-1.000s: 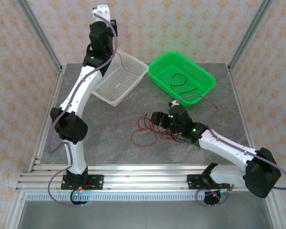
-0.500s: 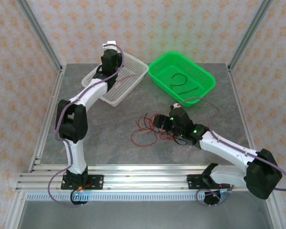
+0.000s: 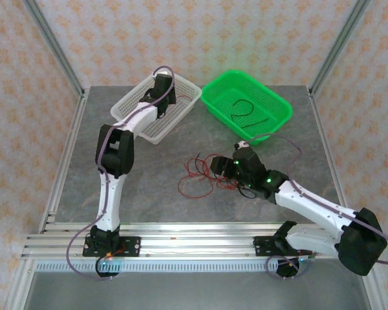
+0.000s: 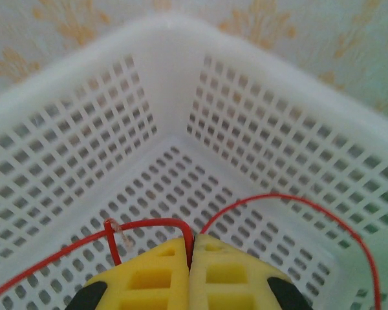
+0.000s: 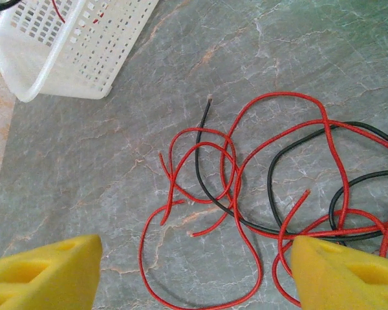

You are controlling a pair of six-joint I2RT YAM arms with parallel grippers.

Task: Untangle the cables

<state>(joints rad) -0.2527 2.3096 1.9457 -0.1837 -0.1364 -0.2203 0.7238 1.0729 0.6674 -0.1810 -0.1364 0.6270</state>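
We're holding one red cable inside the white basket, left gripper pinched shut on it: we're reading this as the drop-off, and the next move is calling for a release. Right gripper is hovering, jaws wide apart, over the tangle of red and black cables on the table. The tangle is running off frame at the right, and we're struggling to tell which strand crosses over which.
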